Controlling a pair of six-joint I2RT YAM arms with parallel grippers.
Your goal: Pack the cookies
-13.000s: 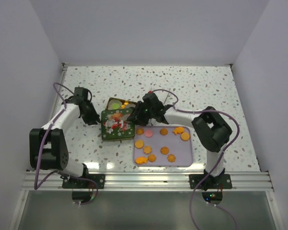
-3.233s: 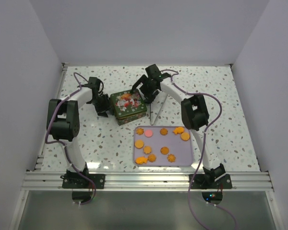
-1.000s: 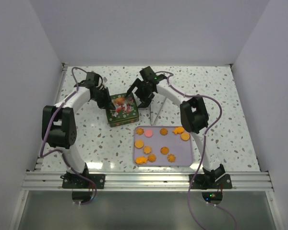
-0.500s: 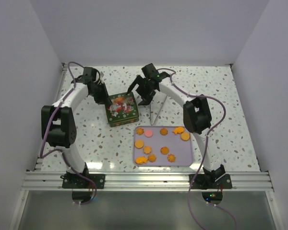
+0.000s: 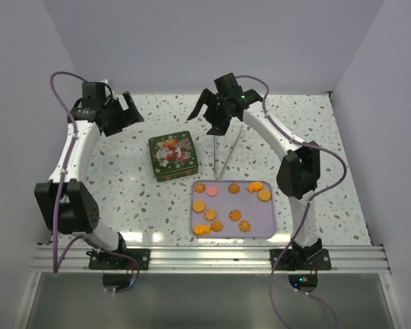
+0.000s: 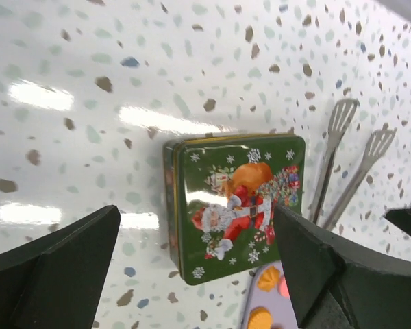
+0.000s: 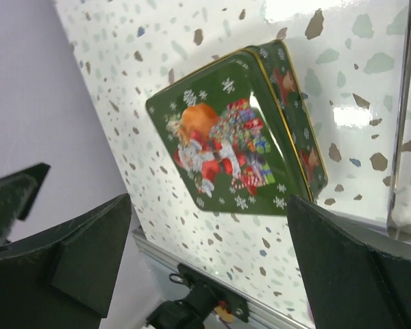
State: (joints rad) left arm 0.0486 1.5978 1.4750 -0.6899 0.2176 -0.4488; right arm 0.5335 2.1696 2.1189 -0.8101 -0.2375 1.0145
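Cookies lie loose on the lavender tray at the near side of the table, one pink among the orange. We see the green Santa tin shut, just behind-left of the tray, w/ tongs beside it. Left gripper & right gripper hang spread wide, holding nothing
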